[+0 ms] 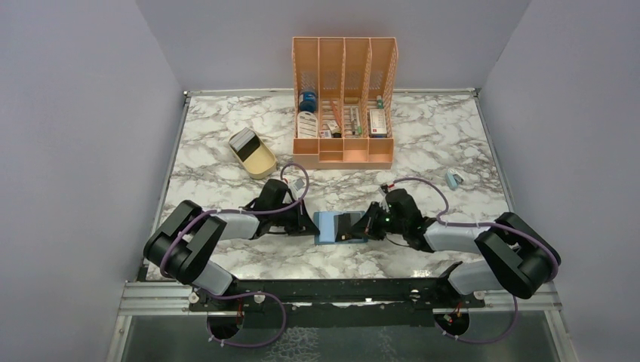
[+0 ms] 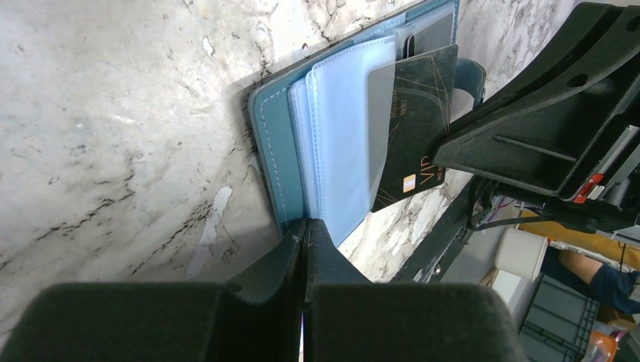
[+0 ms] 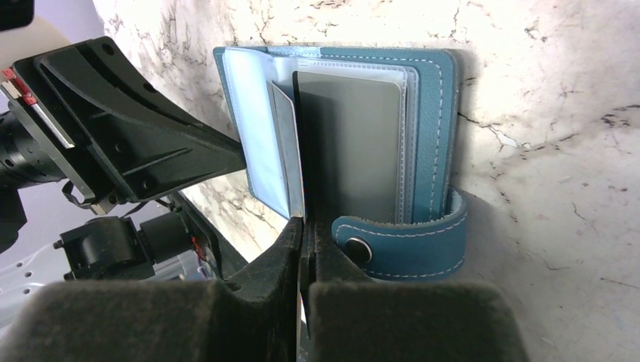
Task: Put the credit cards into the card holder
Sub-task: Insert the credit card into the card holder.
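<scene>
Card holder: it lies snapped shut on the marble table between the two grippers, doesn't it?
Not shut: the right wrist view shows the card holder lying open, its snap tab unfastened, sleeves fanned and a credit card partly in one. It does lie on the marble table between the left gripper and right gripper.

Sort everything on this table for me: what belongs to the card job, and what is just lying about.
For the job:
- the card holder, lying open between the arms
- the dark credit card, partly under a clear sleeve of the holder

Lying about:
- the orange desk organiser at the back
- the beige tray
- a small blue thing at the right
</scene>
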Robot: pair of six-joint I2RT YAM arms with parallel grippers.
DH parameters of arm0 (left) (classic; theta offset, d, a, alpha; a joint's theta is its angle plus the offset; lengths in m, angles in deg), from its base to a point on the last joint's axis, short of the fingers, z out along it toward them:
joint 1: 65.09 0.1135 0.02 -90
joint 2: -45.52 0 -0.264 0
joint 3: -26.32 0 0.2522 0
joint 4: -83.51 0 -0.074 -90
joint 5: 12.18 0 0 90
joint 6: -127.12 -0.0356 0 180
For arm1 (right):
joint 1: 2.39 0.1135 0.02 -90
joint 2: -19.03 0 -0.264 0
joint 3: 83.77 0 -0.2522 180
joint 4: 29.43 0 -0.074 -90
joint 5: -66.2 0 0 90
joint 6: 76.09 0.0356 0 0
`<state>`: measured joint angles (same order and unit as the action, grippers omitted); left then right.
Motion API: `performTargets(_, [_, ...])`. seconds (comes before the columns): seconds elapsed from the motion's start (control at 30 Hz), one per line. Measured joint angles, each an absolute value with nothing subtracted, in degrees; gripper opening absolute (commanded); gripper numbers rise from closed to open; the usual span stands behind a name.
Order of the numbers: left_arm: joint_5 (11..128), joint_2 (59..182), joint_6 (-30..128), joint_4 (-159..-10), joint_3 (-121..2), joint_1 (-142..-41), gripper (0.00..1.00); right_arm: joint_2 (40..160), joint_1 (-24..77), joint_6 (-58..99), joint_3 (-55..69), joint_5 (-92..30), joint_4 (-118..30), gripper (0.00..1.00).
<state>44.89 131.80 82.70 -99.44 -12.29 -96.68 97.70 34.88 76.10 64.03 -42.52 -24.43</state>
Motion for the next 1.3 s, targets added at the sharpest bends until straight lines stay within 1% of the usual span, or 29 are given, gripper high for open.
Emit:
performTargets(0.7, [45.42, 131.14, 85.02, -101.99, -10.34, -97.09, 0.02, 96.96, 34.91, 77.72, 65.56, -40.81, -22.64, 0.01])
performTargets(1.0, [45.73, 131.01, 85.24, -101.97, -10.3, -97.2, 0.02, 99.56, 35.04, 77.61, 65.5, -41.71, -20.58, 0.01])
performTargets(1.13, [45.79, 131.01, 85.24, -101.97, -10.3, -97.31, 0.02, 100.28, 35.08, 77.04, 64.73, -42.32, -20.47, 0.11])
performTargets(1.23, [45.83, 130.99, 85.26, -101.97, -10.3, -97.36, 0.02, 101.57, 35.43, 76.52, 63.51, -42.6, -21.11, 0.25])
performTargets(1.3, [45.86, 130.95, 85.26, -101.95, -10.3, -97.36, 0.02, 102.07, 35.78, 75.95, 62.05, -42.89, -22.35, 0.32])
